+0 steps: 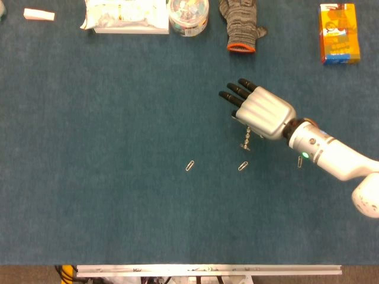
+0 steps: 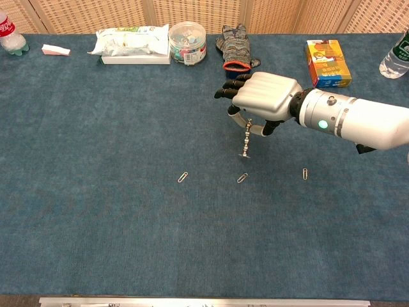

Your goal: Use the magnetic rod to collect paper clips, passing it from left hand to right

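My right hand (image 1: 263, 111) (image 2: 262, 97) hovers over the middle-right of the blue table and grips the top of the magnetic rod (image 1: 246, 141) (image 2: 245, 142), which hangs nearly straight down with its disc end lowest. Three paper clips lie on the cloth: one (image 1: 243, 166) (image 2: 242, 178) just below the rod's tip, one (image 1: 190, 165) (image 2: 183, 176) further left, and one (image 1: 299, 161) (image 2: 305, 173) to the right, under my forearm in the head view. My left hand is in neither view.
Along the far edge stand a white packet (image 2: 131, 42), a round tub of clips (image 2: 188, 41), a grey knitted glove (image 2: 235, 42), an orange box (image 2: 326, 62) and bottles (image 2: 11, 33) at both corners. A metal rail (image 1: 207, 270) runs along the near edge.
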Tool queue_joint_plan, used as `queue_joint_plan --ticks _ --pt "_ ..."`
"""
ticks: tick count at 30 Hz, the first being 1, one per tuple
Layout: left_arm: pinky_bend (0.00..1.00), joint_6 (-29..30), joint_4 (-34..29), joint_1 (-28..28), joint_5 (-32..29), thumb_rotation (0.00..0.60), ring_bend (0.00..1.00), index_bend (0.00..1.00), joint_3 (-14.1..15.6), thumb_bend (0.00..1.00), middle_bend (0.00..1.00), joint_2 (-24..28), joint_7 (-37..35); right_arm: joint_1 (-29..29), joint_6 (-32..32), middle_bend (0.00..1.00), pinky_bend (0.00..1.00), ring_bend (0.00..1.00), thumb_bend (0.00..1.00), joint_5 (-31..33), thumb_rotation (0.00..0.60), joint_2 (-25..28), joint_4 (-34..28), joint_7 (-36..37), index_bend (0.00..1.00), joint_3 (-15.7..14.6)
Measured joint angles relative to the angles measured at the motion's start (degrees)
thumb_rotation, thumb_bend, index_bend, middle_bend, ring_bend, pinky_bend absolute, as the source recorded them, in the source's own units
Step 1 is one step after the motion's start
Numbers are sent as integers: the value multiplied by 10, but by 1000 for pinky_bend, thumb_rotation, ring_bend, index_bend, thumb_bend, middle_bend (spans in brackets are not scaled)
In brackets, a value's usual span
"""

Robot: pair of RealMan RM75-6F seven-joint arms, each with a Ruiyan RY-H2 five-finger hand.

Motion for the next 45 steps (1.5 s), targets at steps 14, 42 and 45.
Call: queue_joint_plan --ticks 14,42,45 --pt "163 8 -1 4 -2 600 7 597 -3 89 141 1 -8 -10 0 86 109 0 400 -11 600 5 -26 -7 588 -19" --pt "166 13 -2 7 2 600 8 598 -5 89 143 4 -16 -19 4 86 108 0 400 -34 600 0 -28 15 588 -22" --pt "166 12 -2 7 2 600 8 598 -4 89 143 3 -15 -20 6 87 108 0 400 -36 600 3 -33 15 588 -21"
